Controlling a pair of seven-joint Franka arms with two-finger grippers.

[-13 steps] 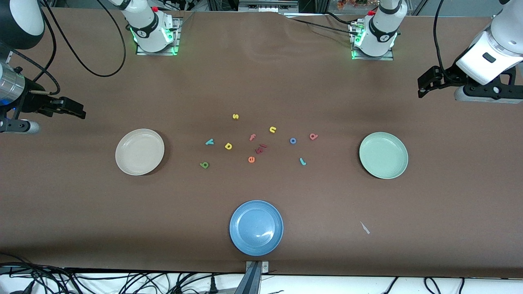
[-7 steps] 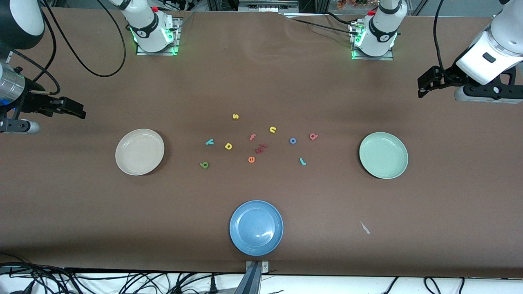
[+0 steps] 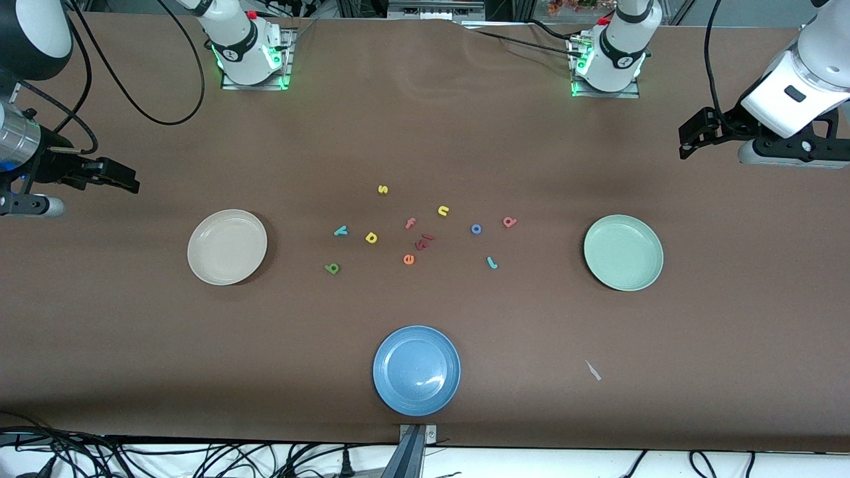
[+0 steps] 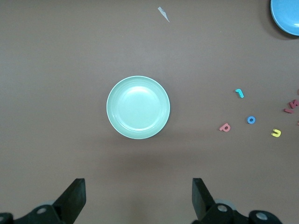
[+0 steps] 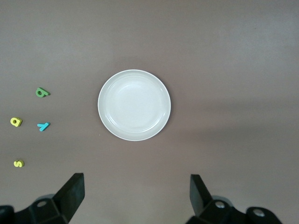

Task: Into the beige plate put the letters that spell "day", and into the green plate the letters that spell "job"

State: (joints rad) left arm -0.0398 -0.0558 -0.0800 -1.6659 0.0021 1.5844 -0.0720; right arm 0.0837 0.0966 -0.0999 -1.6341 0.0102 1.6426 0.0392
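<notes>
**A:** Since both target plates are bare, I'd call progress zero. Agree?

**B:** Yes. Going near to far: the round blue plate (image 3: 416, 370) nearest the front camera has nothing in it and isn't part of the job. Next, the round cream-beige plate (image 3: 227, 247) toward the right arm's end and the round pale mint-green plate (image 3: 623, 252) toward the left arm's end hold nothing.

**A:** The letters?

**B:** All flat on the brown table (image 3: 133, 345), between the two plates. For "day": the dark green foam a (image 3: 332, 268) is nearest the camera, then the yellow foam d (image 3: 371, 238), and the light teal foam y (image 3: 340, 231) just beside it. All three sit on the beige plate's side of the cluster.

**A:** And "job"?

**B:** The teal hook-shaped foam j (image 3: 492, 263) is nearest, then the blue ring-shaped foam o (image 3: 476, 229), then the pinkish-red foam b (image 3: 509, 222). Those sit on the green plate's side.

**A:** Distractors?

**B:** The orange foam e (image 3: 408, 259), pinkish-red f (image 3: 410, 224), yellow n (image 3: 443, 211) and yellow s (image 3: 382, 190) are mixed in mid-cluster.

**A:** Grippers?

**B:** The right gripper (image 5: 135, 196) hangs up over the table by the beige plate, fingers spread wide, holding nothing. The left gripper (image 4: 138, 199) is likewise by the green plate, spread and holding nothing. Six picks left.
</notes>
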